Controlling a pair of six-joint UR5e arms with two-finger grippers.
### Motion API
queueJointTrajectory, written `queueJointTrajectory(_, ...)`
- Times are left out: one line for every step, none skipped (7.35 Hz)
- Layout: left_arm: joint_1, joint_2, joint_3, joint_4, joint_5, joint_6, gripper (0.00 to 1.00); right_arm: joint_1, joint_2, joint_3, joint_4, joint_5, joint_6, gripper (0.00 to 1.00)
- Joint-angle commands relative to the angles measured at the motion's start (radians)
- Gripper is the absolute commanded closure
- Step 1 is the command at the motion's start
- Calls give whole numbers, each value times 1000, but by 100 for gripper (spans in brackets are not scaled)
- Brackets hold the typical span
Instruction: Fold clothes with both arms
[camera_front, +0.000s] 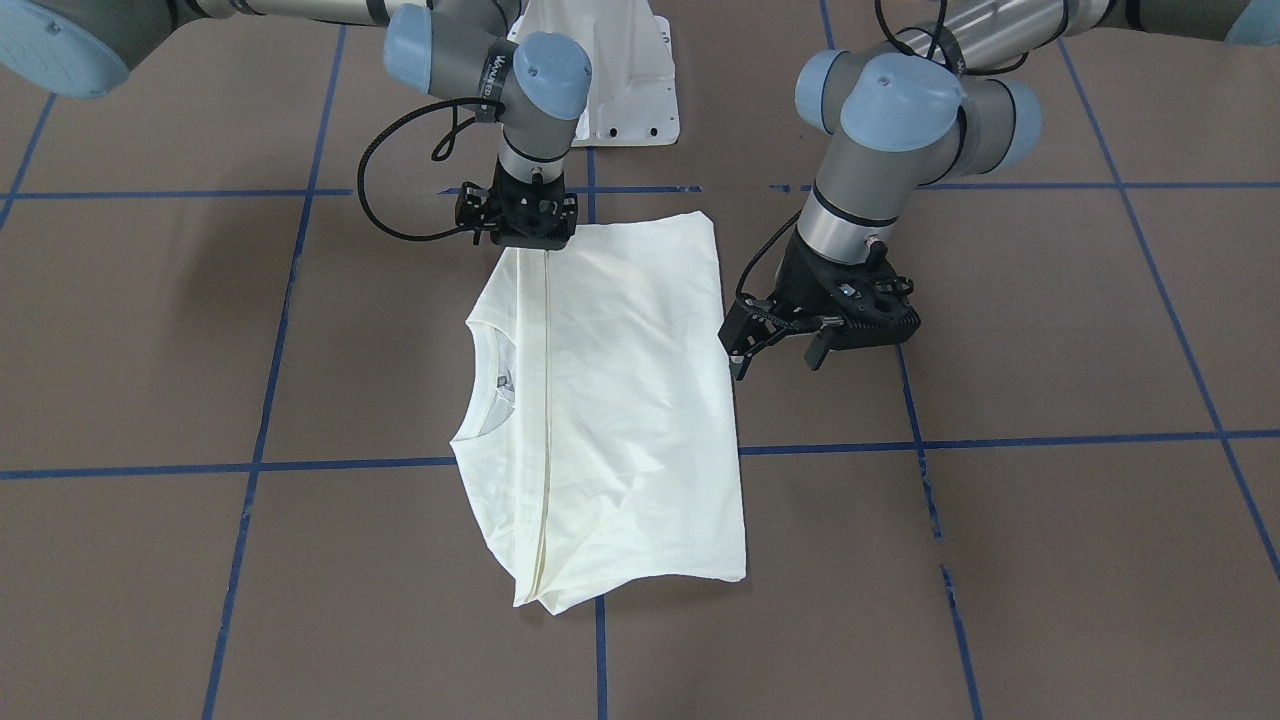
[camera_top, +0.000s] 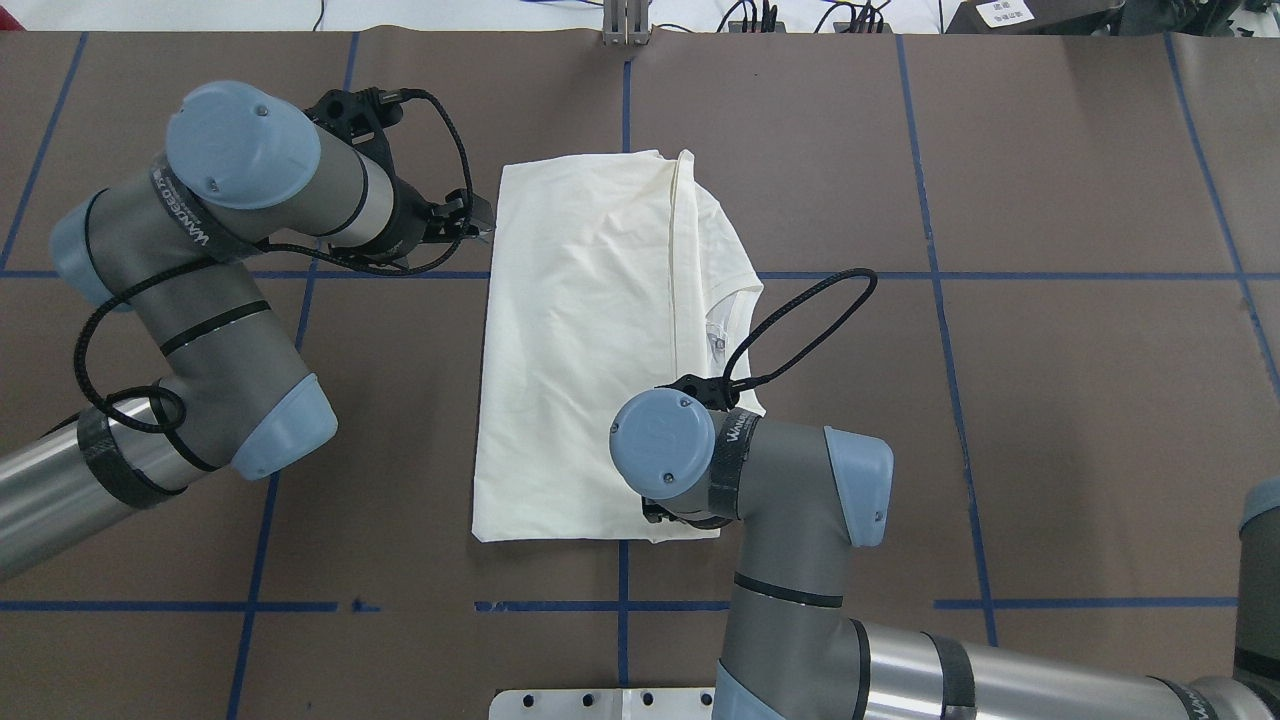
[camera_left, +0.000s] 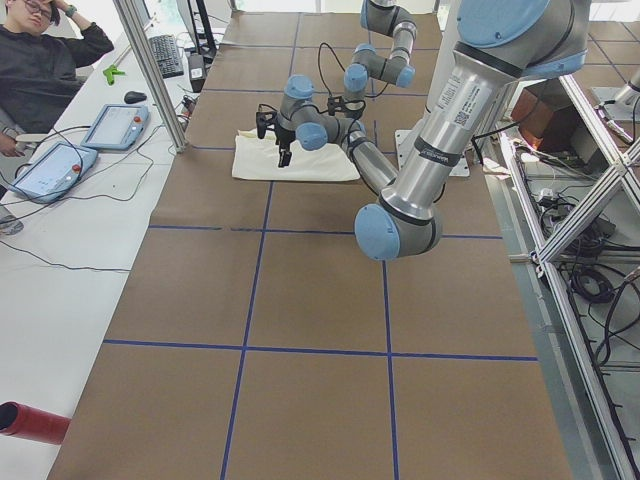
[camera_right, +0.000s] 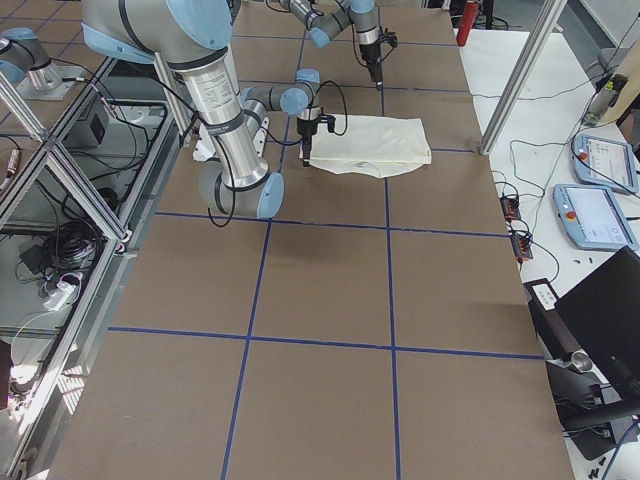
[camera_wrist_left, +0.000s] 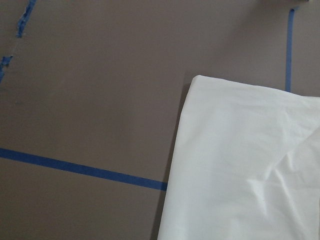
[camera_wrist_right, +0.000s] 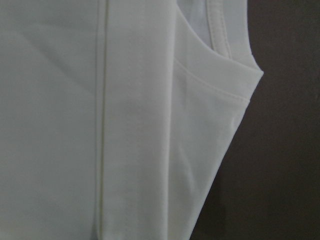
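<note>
Lying on brown, blue-taped table (camera_front: 1050, 330): T-shirt (camera_front: 620, 400); left gripper (camera_front: 776, 368) spread; right gripper (camera_front: 530, 240), cannot tell.

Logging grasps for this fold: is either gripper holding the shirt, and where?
The left gripper is open, empty, beside the shirt. The right gripper is at its robot-side edge, fingers hidden: cannot tell.

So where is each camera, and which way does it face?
Front: across table, facing base; left arm, right arm.
Overhead: behind base, looking down; both arms.
Left side: table's end; left arm nearest.
Right side: opposite end; right arm nearest.
Left wrist: over shirt corner; no arm.
Right wrist: over collar; no arm.
All show the shirt.
</note>
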Motion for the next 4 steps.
queueJointTrajectory(9,-1,1,-3,0,-4,0,22,-3,6,-38,-1,-11,0)
queueJointTrajectory(13,0,1,-3,0,-4,0,33,-4,7,-42,-1,-11,0)
queueJointTrajectory(14,0,4,-6,0,-4,0,37,-13,7,-41,-1,-12,0)
queueJointTrajectory(18,0,9,-6,1,-4,0,41,-16,6,-41,-4,-11,0)
